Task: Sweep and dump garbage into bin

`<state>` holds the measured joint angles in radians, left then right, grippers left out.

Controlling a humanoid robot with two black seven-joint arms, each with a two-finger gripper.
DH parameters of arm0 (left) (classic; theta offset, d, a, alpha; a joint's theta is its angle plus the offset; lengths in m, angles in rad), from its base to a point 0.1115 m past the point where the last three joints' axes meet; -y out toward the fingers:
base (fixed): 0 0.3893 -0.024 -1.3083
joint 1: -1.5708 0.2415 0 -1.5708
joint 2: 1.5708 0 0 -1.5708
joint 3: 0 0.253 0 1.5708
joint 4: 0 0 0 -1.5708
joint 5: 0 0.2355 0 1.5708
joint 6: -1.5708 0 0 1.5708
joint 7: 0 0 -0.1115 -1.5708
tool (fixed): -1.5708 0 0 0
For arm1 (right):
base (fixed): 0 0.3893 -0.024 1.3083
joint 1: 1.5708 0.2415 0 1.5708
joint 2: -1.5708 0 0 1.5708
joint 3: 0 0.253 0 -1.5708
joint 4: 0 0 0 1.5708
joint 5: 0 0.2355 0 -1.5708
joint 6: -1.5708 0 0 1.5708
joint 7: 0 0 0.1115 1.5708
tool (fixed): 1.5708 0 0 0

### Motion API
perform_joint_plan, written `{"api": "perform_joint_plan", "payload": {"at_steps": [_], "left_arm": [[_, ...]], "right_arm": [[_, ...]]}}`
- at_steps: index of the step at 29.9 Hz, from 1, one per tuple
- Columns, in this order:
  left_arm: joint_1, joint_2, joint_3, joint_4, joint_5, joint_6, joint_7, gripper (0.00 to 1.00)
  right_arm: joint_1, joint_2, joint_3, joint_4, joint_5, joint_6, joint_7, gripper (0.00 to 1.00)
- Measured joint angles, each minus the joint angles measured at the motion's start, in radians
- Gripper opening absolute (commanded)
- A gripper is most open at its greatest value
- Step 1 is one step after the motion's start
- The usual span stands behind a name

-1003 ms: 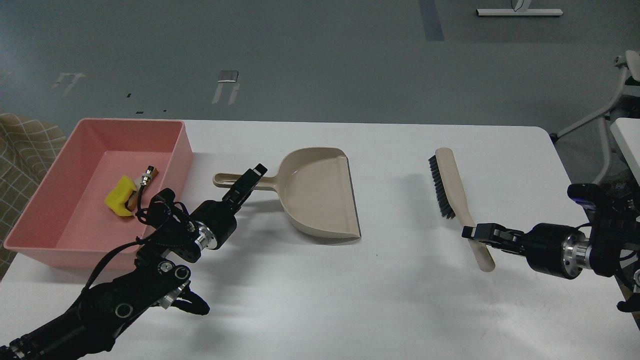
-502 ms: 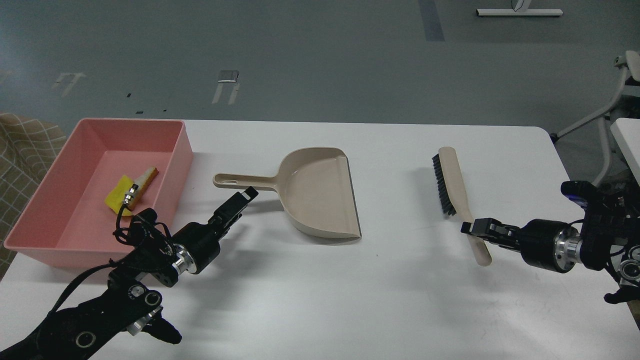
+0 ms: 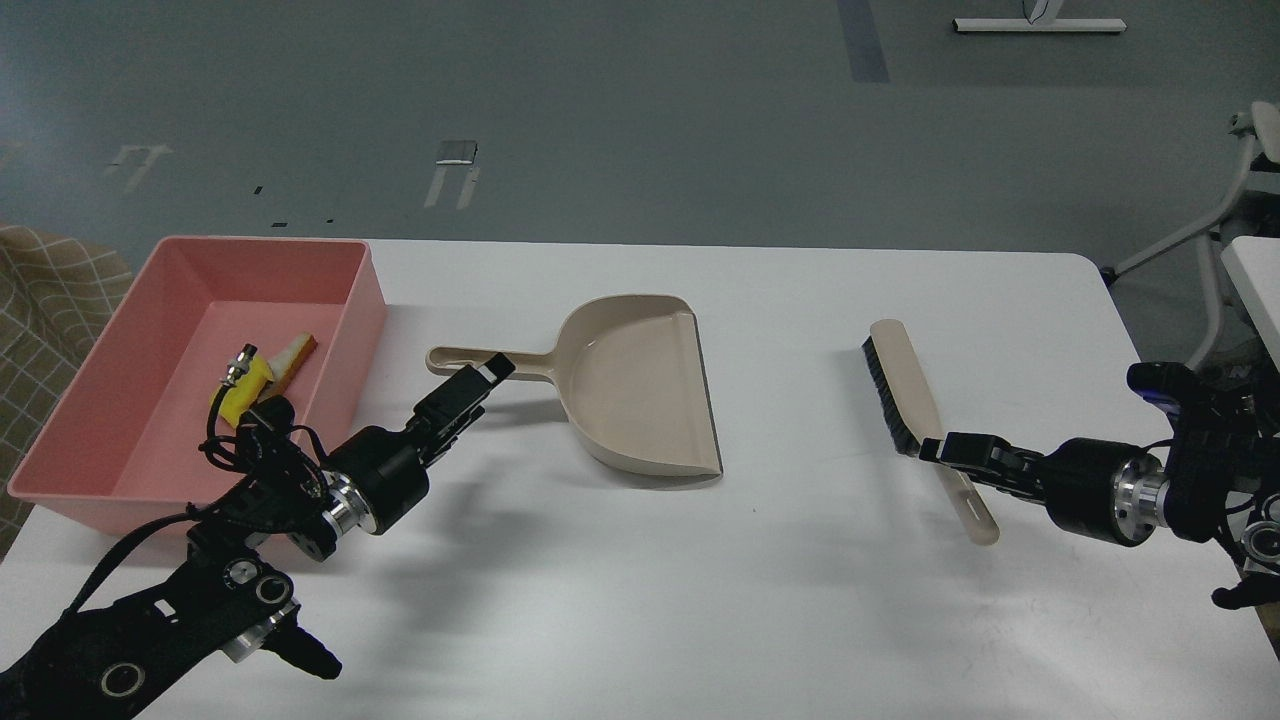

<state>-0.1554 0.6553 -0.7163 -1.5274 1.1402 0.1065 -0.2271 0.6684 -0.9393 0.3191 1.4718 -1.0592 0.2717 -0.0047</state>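
On the table (image 3: 800, 560), the bin (image 3: 90, 440) holding garbage (image 3: 262, 372) sits left, dustpan (image 3: 640, 385) centre, brush (image 3: 915, 410) right.

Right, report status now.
Left claw by the dustpan handle, grip unclear. Right claw on the brush handle. Garbage in pink bin.

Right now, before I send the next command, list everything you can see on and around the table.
bin: one, pink, left end of the table.
garbage: two scraps, yellow sponge piece and white crust-edged slice, inside the bin.
dustpan: one, beige, table centre, handle pointing left.
brush: one, beige with black bristles, right of the dustpan.
table: one, white.
checked fabric: one piece, tan, beyond the bin at the left edge.
left gripper: black, at the dustpan handle; open or shut unclear.
right gripper: black, at the brush handle; grip unclear.
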Motion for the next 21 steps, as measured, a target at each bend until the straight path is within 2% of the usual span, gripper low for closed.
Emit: {"api": "perform_joint_plan", "payload": {"at_steps": [3,6,11,15,18,20,21], "left_arm": [[0.030,0.050,-0.048,-0.072,-0.044,-0.033,0.000,0.98],[0.063,0.117,-0.158,-0.153,-0.122,-0.099,0.002,0.98],[0.059,0.142,-0.393,-0.175,-0.232,-0.190,0.010,0.98],[-0.036,0.141,-0.525,-0.110,-0.293,-0.282,0.031,0.98],[-0.179,0.121,-0.547,0.019,-0.303,-0.333,0.043,0.98],[-0.270,0.087,-0.543,0.115,-0.304,-0.357,0.044,0.98],[-0.319,0.058,-0.540,0.173,-0.304,-0.375,0.044,0.98]], "right_arm": [[0.001,-0.047,0.044,0.013,0.002,0.013,0.000,0.97],[0.009,-0.096,0.132,0.005,0.004,0.064,0.003,0.97],[0.021,-0.098,0.405,-0.085,0.012,0.117,0.013,0.97],[0.036,0.015,0.607,-0.224,0.012,0.123,0.014,0.97],[0.128,0.133,0.681,-0.371,0.009,0.121,0.019,0.96],[0.203,0.208,0.697,-0.475,0.008,0.115,0.043,0.96],[0.239,0.245,0.700,-0.528,0.008,0.110,0.071,0.96]]}}
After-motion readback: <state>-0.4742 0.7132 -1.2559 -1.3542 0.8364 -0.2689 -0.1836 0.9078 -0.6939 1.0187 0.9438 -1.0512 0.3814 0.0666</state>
